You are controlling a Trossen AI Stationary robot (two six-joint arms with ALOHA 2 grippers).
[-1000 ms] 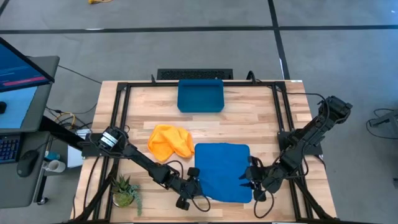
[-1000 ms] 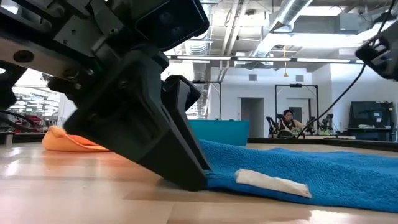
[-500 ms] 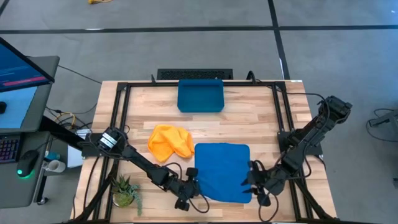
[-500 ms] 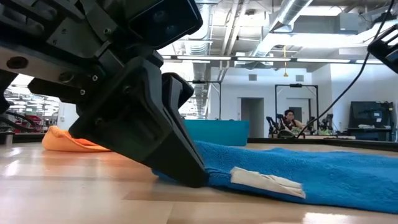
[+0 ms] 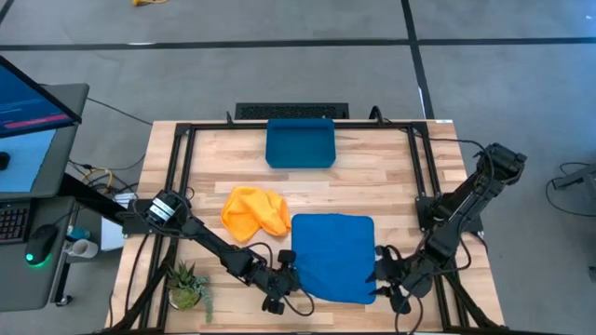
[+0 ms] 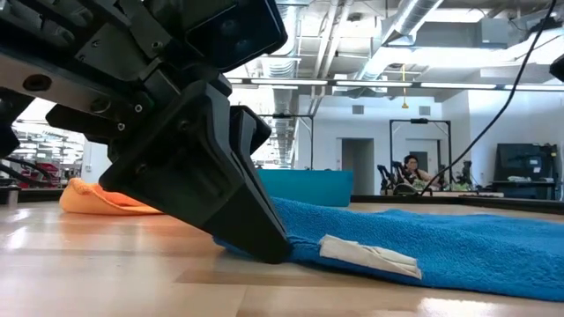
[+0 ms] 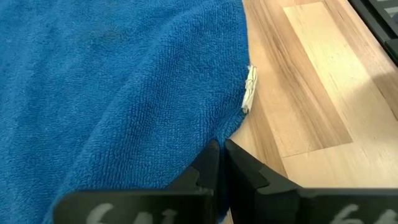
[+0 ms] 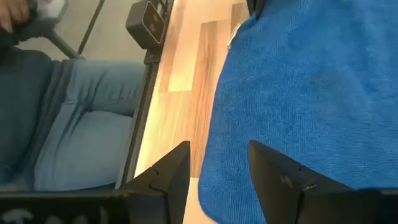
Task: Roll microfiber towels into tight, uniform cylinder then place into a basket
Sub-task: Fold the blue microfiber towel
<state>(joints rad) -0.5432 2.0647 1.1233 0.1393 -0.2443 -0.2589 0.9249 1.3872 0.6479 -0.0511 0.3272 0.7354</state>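
From above, the blue towel (image 5: 333,258) lies flat at the near middle of the table (image 5: 391,177), with the yellow towel (image 5: 255,211) crumpled just beside its far left corner. The basket (image 5: 300,143) sits well apart at the far edge. The left gripper (image 5: 292,275) is at the blue towel's near left corner; the right gripper (image 5: 380,277) is at its near right corner.

From table height, the left gripper (image 6: 264,246) presses down on the blue towel's (image 6: 441,242) edge, beside a white label (image 6: 366,256).

In the left wrist view, the left gripper's (image 7: 221,163) fingers are pressed together, pinching the blue towel's (image 7: 118,81) corner edge.

In the right wrist view, the right gripper's (image 8: 217,168) fingers stand apart over the blue towel's (image 8: 311,81) edge, gripping nothing. A person's leg in jeans (image 8: 74,124) shows beyond the table.
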